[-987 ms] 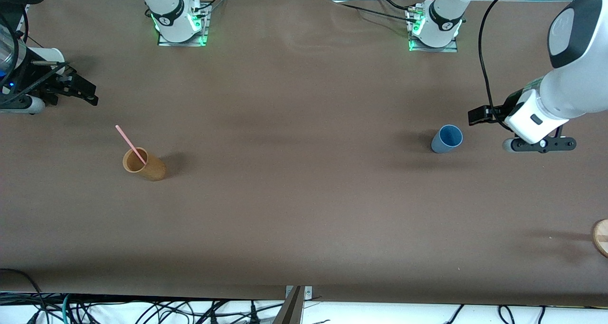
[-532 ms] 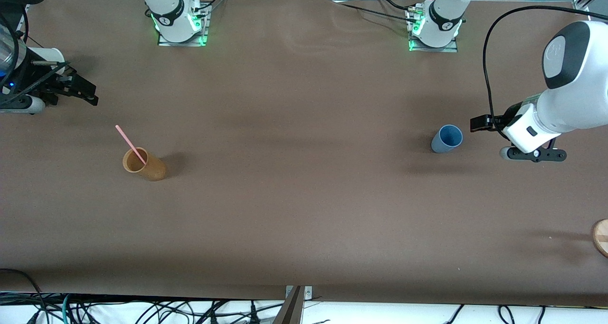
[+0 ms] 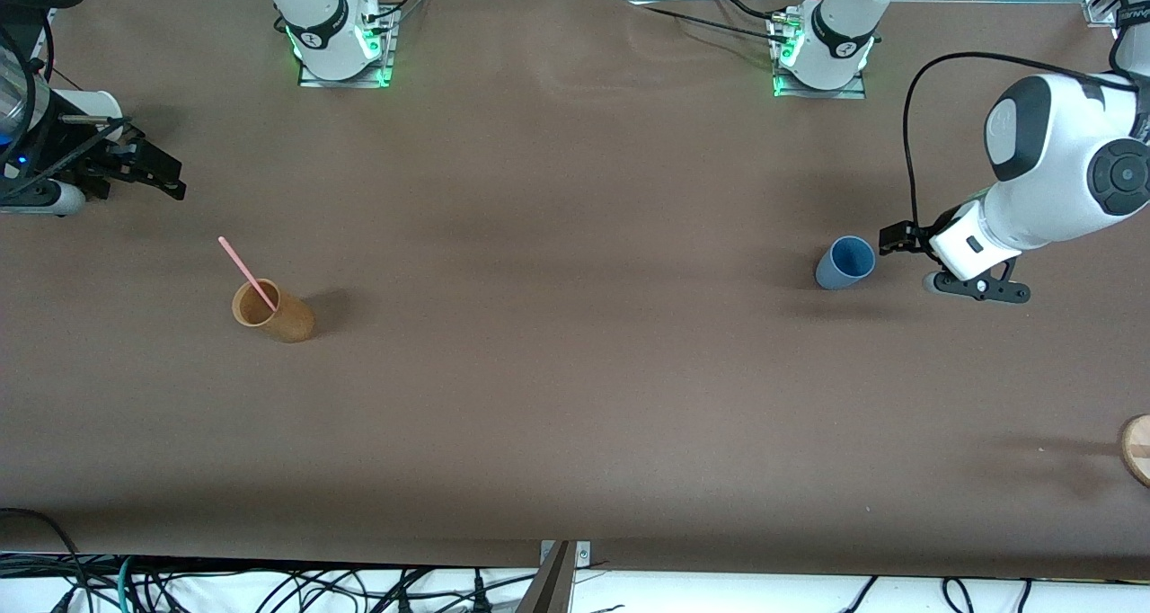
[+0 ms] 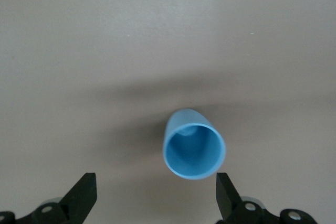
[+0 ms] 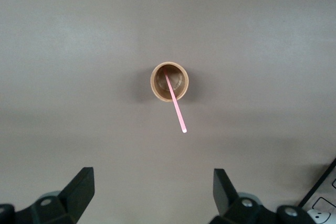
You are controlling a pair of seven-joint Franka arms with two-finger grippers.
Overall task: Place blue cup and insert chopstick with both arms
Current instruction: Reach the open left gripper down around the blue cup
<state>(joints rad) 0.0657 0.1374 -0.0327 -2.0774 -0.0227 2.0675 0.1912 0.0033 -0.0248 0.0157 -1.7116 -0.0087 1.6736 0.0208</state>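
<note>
Two grippers spread wide, nothing held. Left gripper (image 3: 934,262) still well above upright blue cup (image 3: 844,262), at the left arm's end. Right gripper (image 3: 135,168) waiting; chopstick (image 3: 247,274) leaning in tan cup (image 3: 272,312).

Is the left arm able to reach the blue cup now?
Probably yes: the left gripper is open and coming down, still well above the blue cup, which stands upright alone with nothing between them.

Robot lab: bolted arm bases (image 3: 341,51), cable tangle (image 3: 269,586).
</note>
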